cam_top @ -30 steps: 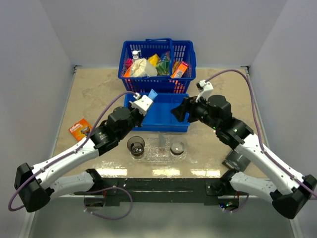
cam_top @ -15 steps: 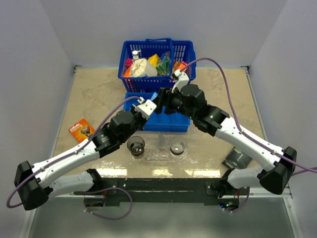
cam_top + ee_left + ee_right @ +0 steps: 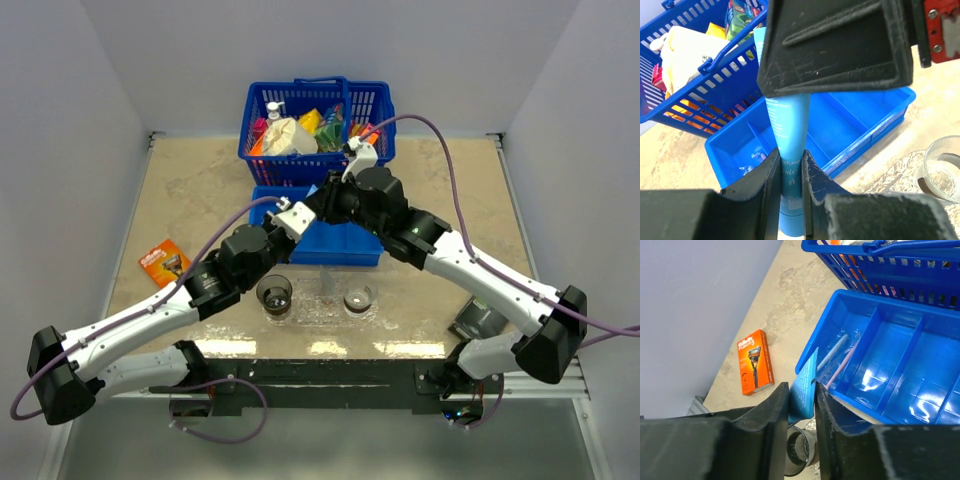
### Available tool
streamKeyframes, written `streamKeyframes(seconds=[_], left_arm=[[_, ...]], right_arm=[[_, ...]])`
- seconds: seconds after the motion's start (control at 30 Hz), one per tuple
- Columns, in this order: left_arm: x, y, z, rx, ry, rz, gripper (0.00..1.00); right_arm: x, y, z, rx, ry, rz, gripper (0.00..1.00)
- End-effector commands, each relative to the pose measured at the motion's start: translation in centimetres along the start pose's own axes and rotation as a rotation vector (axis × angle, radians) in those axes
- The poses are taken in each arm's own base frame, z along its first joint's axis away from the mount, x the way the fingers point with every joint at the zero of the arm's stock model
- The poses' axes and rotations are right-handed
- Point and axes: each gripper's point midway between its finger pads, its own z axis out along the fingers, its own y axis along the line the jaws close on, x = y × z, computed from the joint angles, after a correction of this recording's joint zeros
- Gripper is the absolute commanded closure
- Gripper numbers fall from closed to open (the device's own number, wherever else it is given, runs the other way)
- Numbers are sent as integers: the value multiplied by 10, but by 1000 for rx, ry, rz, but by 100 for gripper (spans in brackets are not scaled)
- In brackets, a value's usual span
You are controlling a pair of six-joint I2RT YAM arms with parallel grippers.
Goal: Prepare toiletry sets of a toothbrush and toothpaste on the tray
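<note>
Facing fingers (image 3: 765, 185) pinching one toothpaste (image 3: 790, 135)

The pale-blue plastic toothpaste tube (image 3: 790, 135), smooth; blue rectangular plastic divided bin (image 3: 900, 370), glossy; mottled beige tabletop (image 3: 790, 295), matt, stone-like.

Top cam looks down on the whole table (image 3: 200, 190); 2 wrist cams sit close, both seeing the blue bin (image 3: 900, 365).
</note>
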Motion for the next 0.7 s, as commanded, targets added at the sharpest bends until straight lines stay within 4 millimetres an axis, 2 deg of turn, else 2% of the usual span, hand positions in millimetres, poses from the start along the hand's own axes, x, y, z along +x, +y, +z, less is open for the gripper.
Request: streamKeyframes(seconds=[0.0,0.03,0.13,0.17,0.23,0.27,0.37,0.47,0.67], left_arm=[[-23,3,-3,-8,-89,-7,94],[-24,3,-3,-4,-92,-8,91],[-27,-4,-5,40,-106,-12,71],[-28,-9,-5,66,-110,-13,56],[-33,-11,-8,88,-127,-22,39],[-33,-13,-9,108,-131,-32,19],[-42,-20,-13,204,-168,-73,0],[-55,-28,-19,373,-207,-143,0],[-69,-55,-34,682,-218,-221,0]], right_arm=[[-32,17,-9,-50,-113,34,78],[-33,18,-10,-54,-118,36,84],[-35,18,-16,-65,-136,41,96],[-35,18,-17,-69,-139,43,98],[-34,18,-21,-75,-144,44,100],[-39,19,-26,-82,-161,42,100],[-48,21,-38,-94,-193,15,100],[-54,25,-51,-123,-210,-24,100],[-39,44,-70,-266,-135,-169,100]])
